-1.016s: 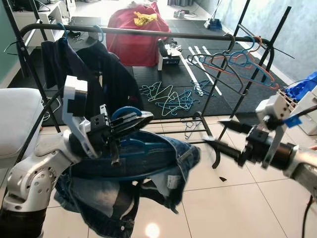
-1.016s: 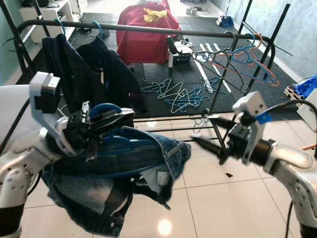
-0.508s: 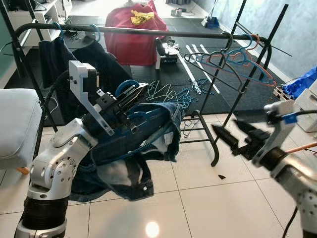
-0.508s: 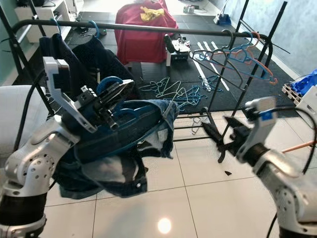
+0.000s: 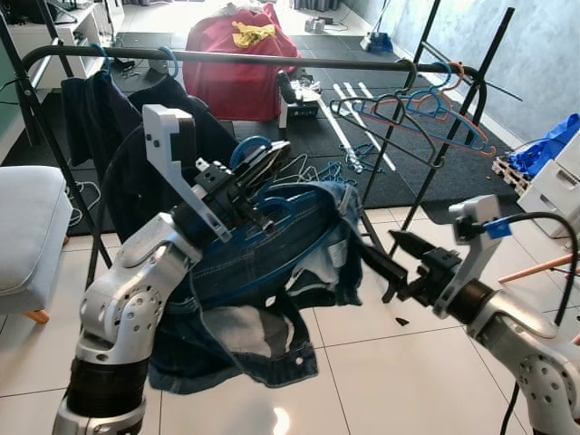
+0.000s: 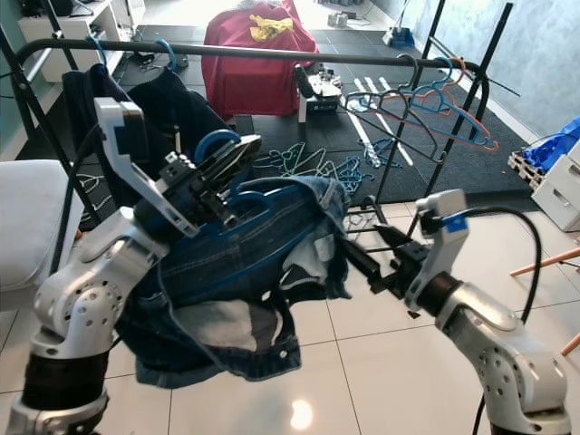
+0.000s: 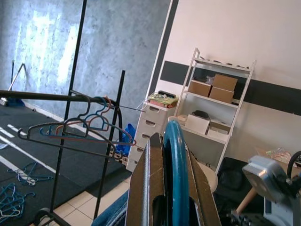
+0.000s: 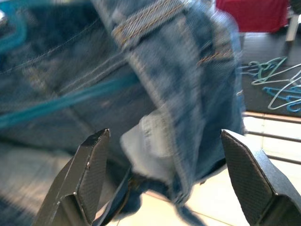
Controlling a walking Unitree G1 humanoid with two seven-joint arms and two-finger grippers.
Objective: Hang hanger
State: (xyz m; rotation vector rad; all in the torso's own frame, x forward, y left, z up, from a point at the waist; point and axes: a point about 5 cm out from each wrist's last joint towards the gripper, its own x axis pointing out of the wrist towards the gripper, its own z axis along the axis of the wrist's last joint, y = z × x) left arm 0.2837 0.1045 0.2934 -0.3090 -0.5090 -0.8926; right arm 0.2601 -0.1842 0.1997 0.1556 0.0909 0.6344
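Note:
My left gripper (image 5: 260,165) is shut on the hook of a blue hanger (image 5: 248,148), raised just below the black clothes rail (image 5: 272,58). Blue jeans (image 5: 272,263) hang draped over that hanger. In the left wrist view the blue hook (image 7: 175,174) stands upright between the two fingers, with the rail (image 7: 37,95) off to one side. My right gripper (image 5: 381,261) is open, close beside the jeans' right edge. In the right wrist view its fingers (image 8: 91,160) stand wide apart with the jeans (image 8: 178,84) right in front.
Dark garments (image 5: 127,118) hang at the rail's left end, and empty hangers (image 5: 417,104) at its right end. Loose hangers (image 5: 317,168) lie on the black mat behind. A red bag (image 5: 240,54) sits further back, a grey seat (image 5: 27,227) at left, white drawers (image 5: 557,186) at right.
My left arm has lifted the hanger and jeans up and closer to the rail. My right gripper has barely moved; the jeans have come closer to it. The camera has shifted too.

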